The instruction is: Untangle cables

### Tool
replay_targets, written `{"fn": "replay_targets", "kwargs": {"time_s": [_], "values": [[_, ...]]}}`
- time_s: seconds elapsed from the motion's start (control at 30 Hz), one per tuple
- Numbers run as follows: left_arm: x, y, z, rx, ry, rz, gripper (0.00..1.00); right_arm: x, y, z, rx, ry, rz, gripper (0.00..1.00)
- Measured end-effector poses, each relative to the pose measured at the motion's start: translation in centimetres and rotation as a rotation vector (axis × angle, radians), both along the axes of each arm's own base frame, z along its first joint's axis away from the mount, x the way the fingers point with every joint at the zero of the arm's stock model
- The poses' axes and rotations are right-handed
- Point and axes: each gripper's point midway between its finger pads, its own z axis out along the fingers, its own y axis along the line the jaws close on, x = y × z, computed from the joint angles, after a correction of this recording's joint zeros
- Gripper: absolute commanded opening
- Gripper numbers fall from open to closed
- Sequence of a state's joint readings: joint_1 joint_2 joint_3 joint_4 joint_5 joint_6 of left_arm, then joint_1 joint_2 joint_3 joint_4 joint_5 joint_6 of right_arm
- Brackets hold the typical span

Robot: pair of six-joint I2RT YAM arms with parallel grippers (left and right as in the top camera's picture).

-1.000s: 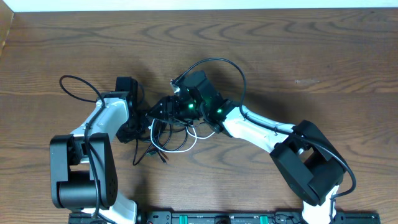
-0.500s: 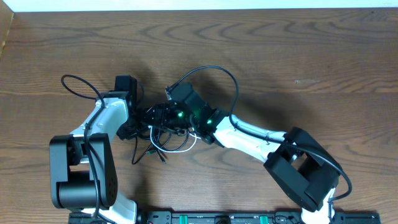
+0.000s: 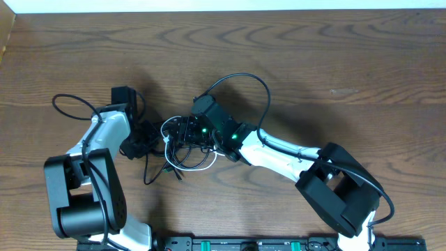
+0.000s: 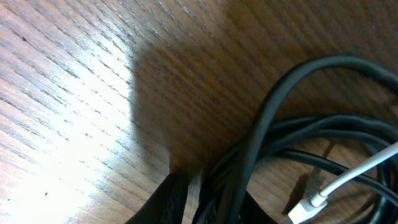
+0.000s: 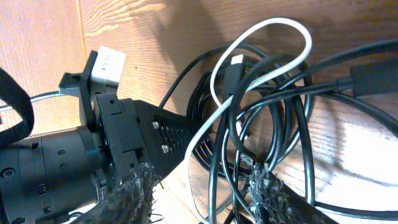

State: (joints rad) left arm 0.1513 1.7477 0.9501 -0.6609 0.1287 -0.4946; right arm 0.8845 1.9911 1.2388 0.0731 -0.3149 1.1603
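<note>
The cables (image 3: 187, 155) lie in one tangle at the middle of the table: several black cords and a white cable (image 3: 212, 162). My left gripper (image 3: 146, 138) is at the tangle's left side. In the left wrist view it (image 4: 211, 202) is partly open around a bundle of black cables (image 4: 280, 93), with a white plug (image 4: 308, 205) beside it. My right gripper (image 3: 178, 131) is over the tangle's top. In the right wrist view it (image 5: 199, 193) is open, its fingers straddling black cables (image 5: 280, 118) and the white cable (image 5: 261, 28).
The wooden table (image 3: 348, 63) stretches back and right. Thick black arm cords loop above the right arm (image 3: 245, 78) and left of the left arm (image 3: 68, 103). The left gripper body (image 5: 93, 143) fills the right wrist view's left side. The base rail (image 3: 244, 244) runs along the front.
My left arm has moved slightly left. My right gripper moved down onto the tangle, then stayed there.
</note>
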Motion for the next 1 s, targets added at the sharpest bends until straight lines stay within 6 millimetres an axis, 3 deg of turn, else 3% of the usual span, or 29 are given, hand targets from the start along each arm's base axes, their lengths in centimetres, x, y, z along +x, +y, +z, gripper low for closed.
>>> {"fn": "replay_targets", "kwargs": {"time_s": [0.3, 0.53, 0.7, 0.9, 1.0], "values": [[0.0, 0.0, 0.0, -0.004, -0.001, 0.005, 0.22, 0.7, 1.7, 2.5, 0.097, -0.095, 0.015, 0.49], [0.0, 0.0, 0.0, -0.004, -0.001, 0.005, 0.22, 1.2, 1.3, 2.1, 0.078, -0.079, -0.042, 0.52], [0.0, 0.0, 0.0, -0.004, -0.001, 0.005, 0.22, 0.5, 1.9, 2.1, 0.075, -0.074, -0.053, 0.55], [0.0, 0.0, 0.0, -0.004, -0.001, 0.005, 0.22, 0.5, 1.9, 1.7, 0.074, -0.058, -0.073, 0.4], [0.0, 0.0, 0.0, -0.004, -0.001, 0.005, 0.22, 0.5, 1.8, 0.7, 0.058, -0.043, -0.08, 0.39]]}}
